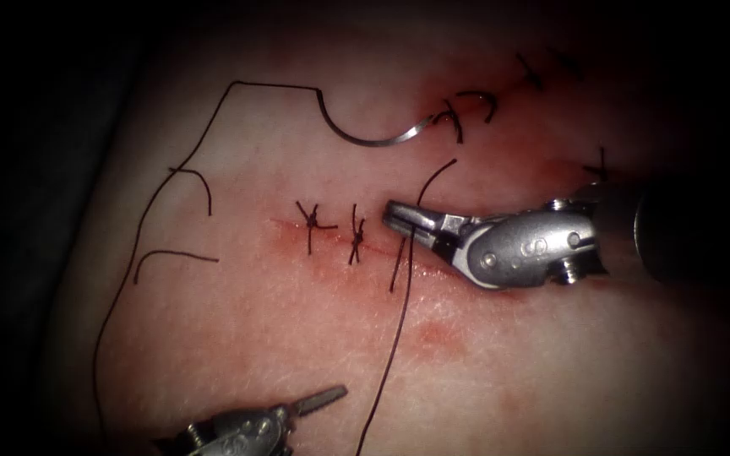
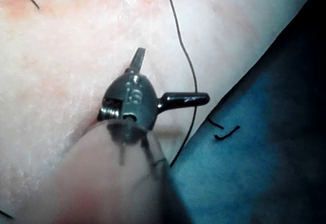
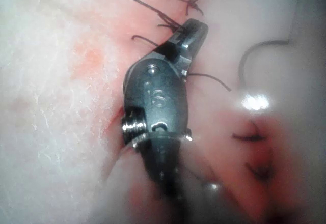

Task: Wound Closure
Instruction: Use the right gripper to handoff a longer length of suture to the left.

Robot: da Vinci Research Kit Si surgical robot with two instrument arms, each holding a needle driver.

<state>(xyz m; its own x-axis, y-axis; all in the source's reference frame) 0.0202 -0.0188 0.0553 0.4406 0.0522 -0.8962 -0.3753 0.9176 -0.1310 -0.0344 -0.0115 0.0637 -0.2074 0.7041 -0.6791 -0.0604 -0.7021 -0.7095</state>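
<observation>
Right tool (image 1: 400, 218) sits on the cut (image 1: 331, 245), its jaws closed on the thread (image 1: 397, 338) just right of the two tied stitches (image 1: 335, 228), and in the right wrist view the same tool (image 3: 191, 33) has its tip down among the dark strands by a knot (image 3: 192, 2). From that grip the thread drops straight down the tissue (image 1: 238, 338) toward the near edge, and a short end (image 1: 437, 176) curls up above the jaws. The needle (image 1: 373, 135) lies free on the tissue above the cut, flat on its side, held by neither tool and not in the tissue; its thread end runs left along the top, then sweeps down the left side in a long loop. Left tool (image 1: 318, 399) is low and well apart from the cut, holding nothing; in the left wrist view its jaws (image 2: 168, 79) are spread wide, one pointing up and one sideways, with the thread (image 2: 186, 61) passing just beside the sideways one. Cut ends (image 1: 175, 253) lie loose on the left. Red fluid (image 1: 437, 333) stains the tissue below the cut
</observation>
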